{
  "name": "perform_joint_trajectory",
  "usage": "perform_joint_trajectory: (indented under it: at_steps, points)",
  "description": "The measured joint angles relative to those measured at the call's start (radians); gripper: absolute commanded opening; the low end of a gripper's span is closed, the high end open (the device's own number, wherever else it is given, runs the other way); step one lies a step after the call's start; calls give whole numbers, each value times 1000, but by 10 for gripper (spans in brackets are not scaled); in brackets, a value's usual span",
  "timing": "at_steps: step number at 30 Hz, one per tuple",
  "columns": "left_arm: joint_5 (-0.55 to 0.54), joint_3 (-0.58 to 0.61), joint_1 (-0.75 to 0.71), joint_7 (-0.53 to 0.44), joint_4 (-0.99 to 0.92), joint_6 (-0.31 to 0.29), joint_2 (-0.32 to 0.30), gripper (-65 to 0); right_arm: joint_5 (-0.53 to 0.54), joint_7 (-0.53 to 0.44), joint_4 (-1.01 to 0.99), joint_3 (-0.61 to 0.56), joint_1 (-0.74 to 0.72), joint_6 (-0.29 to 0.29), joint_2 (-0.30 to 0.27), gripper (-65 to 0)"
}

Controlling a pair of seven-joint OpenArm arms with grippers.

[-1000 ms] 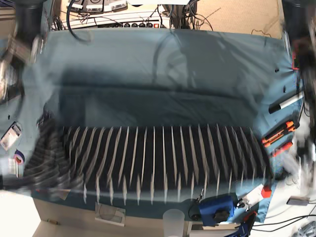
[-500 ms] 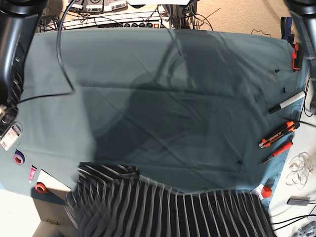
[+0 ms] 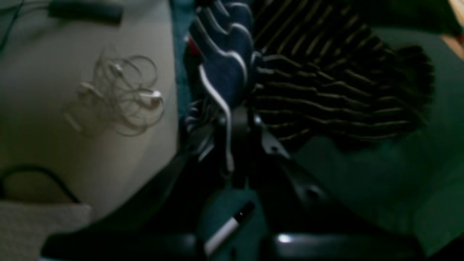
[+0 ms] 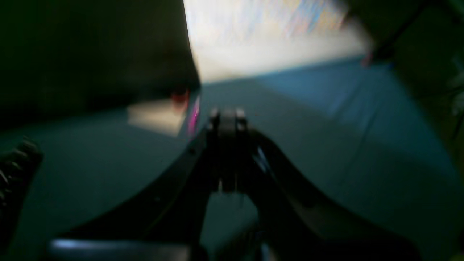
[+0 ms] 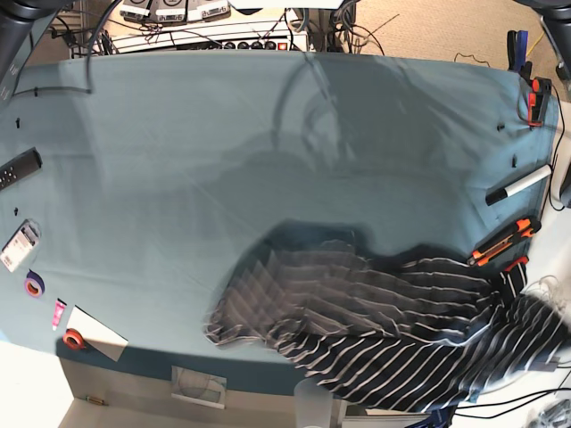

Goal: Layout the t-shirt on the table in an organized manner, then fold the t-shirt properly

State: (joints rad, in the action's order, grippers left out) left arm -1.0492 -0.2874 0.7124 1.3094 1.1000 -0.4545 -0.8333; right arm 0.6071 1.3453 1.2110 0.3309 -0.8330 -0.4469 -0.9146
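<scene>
Navy cloth with thin white stripes, the t-shirt (image 5: pixel 375 339) is lying bunched on the near right part of the bench (image 5: pixel 178 160), spilling over its near edge below the black marker (image 5: pixel 517 185). The left pincer (image 3: pixel 232 119) is pinching a striped fold between closed jaws, beside the bench's right edge and the tangled white earphones (image 3: pixel 119 94). The right pincer (image 4: pixel 226 119) is closed on nothing, hanging over bare teal cloth. The shirt is looking light, limp and drape-prone; taking it at the shoulder seams or hem corners is likely to spread it best.
</scene>
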Motion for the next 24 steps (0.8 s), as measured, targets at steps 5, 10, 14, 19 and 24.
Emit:
perform_joint_trajectory:
  at_steps: [5,10,14,19,24]
  points:
    - [-51,-94,-181,14,3,-14,13,-650,194,75,0,169,250,-74,6,-650]
    - [-95,-187,-320,26,-4,-41,16,-650,392,64,2,249,441,-156,107,-650]
    - [-122,-288,-340,31,-2,-44,16,-650,410,72,-3,255,536,-194,254,-650]
    - [-119,-357,-338,29,-2,-48,-1,-650,414,33,-5,253,553,-245,484,-650]
    - [-119,-357,-338,29,-2,-63,-15,-650,412,8,-5,184,554,-246,610,-465]
